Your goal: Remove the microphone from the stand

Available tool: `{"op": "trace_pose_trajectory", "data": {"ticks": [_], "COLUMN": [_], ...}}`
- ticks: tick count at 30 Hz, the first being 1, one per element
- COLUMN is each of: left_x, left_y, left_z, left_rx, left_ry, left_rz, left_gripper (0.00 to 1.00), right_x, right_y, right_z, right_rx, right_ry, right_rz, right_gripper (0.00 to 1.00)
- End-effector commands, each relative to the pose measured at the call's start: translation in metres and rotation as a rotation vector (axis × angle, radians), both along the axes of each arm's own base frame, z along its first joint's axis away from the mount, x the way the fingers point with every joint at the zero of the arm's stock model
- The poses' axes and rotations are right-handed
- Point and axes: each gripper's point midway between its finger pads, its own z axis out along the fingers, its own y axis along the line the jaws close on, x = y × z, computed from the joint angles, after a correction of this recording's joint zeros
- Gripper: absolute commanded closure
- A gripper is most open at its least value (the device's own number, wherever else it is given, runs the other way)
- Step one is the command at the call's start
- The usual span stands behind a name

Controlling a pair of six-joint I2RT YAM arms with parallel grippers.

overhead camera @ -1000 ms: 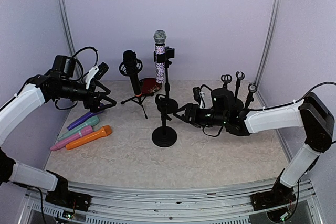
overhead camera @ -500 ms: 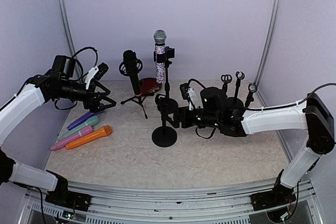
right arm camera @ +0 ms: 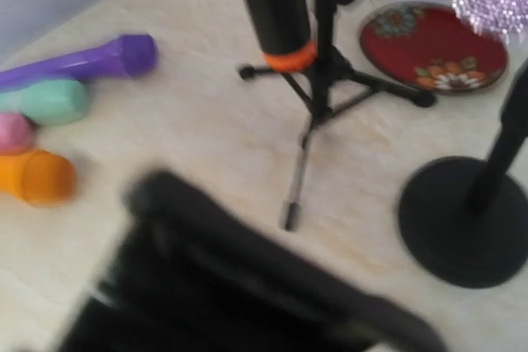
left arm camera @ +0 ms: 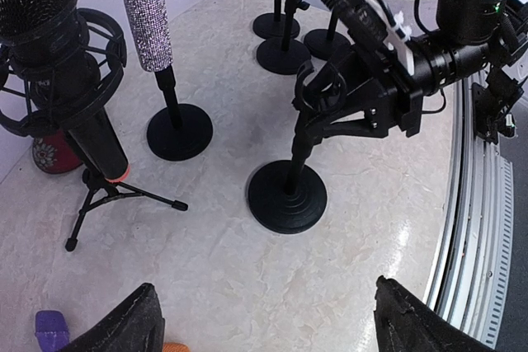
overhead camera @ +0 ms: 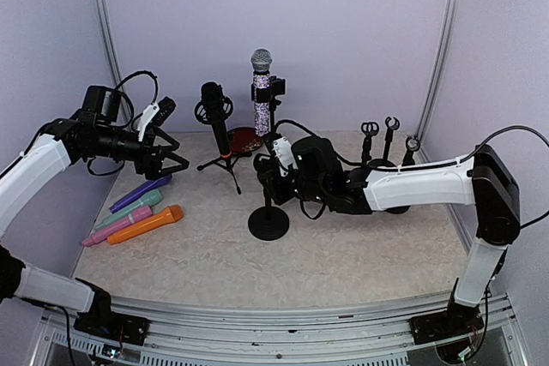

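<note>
My right gripper point(overhead camera: 268, 174) has slid left up to the bare stand point(overhead camera: 268, 224) (grip unclear from here), left gripper point(overhead camera: 176, 163) wide open, empty.

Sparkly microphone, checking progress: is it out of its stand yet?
No, the sparkly microphone sits upright in its stand at the back of the table.

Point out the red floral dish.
In the top view the red floral dish lies back left of centre, between the black tripod microphone and the glittery silver microphone on its stand.
</note>
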Motion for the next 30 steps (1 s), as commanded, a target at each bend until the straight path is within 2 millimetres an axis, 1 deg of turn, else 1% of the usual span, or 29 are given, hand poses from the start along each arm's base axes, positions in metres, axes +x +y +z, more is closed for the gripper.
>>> {"op": "trace_pose_trajectory", "data": {"ticks": [1, 3, 4, 11, 15, 18, 22, 24, 27, 28, 30], "left_x": [-0.001, -0.001, 0.000, 0.001, 0.000, 0.000, 0.000, 0.006, 0.007, 0.007, 0.007], "left_y": [0.001, 0.001, 0.001, 0.000, 0.000, 0.000, 0.000, 0.009, 0.010, 0.011, 0.011], "left_z": [0.011, 0.011, 0.012, 0.011, 0.010, 0.011, 0.010, 0.010, 0.009, 0.009, 0.009], "left_rx": [-0.003, -0.004, -0.005, -0.008, -0.005, -0.005, -0.004, -0.003, 0.000, 0.000, -0.001], "left_ry": [-0.024, -0.024, -0.024, -0.017, -0.020, -0.022, -0.019, -0.019, -0.019, -0.020, -0.022], "left_rz": [-0.009, -0.011, -0.011, -0.014, -0.014, -0.015, -0.012, 0.017, 0.022, 0.023, 0.023], "left_gripper": [0.14, 0.14, 0.14, 0.14, 0.14, 0.14, 0.14, 0.14, 0.14, 0.14, 0.14], "right_x": [0.010, 0.019, 0.025, 0.070, 0.092, 0.105, 0.119, 0.122, 0.125, 0.124, 0.125], "right_y": [-0.010, -0.023, -0.031, -0.096, -0.136, -0.161, -0.194, -0.208, -0.222, -0.220, -0.213], "right_z": [-0.009, -0.010, -0.011, -0.012, -0.021, -0.030, -0.036, -0.035, -0.026, -0.022, -0.008], "right_rx": [-0.117, -0.150, -0.160, -0.200, -0.226, -0.256, -0.304, -0.329, -0.344, -0.331, -0.296], "right_ry": [-0.052, -0.071, -0.073, -0.072, -0.050, -0.040, -0.038, -0.048, -0.071, -0.073, -0.084], "right_rz": [-0.039, -0.075, -0.096, -0.216, -0.291, -0.345, -0.429, -0.465, -0.512, -0.499, -0.476], "right_gripper": [0.82, 0.96, 0.99, 1.00, 1.00, 1.00, 1.00, 1.00, 1.00, 0.93, 0.71]}}
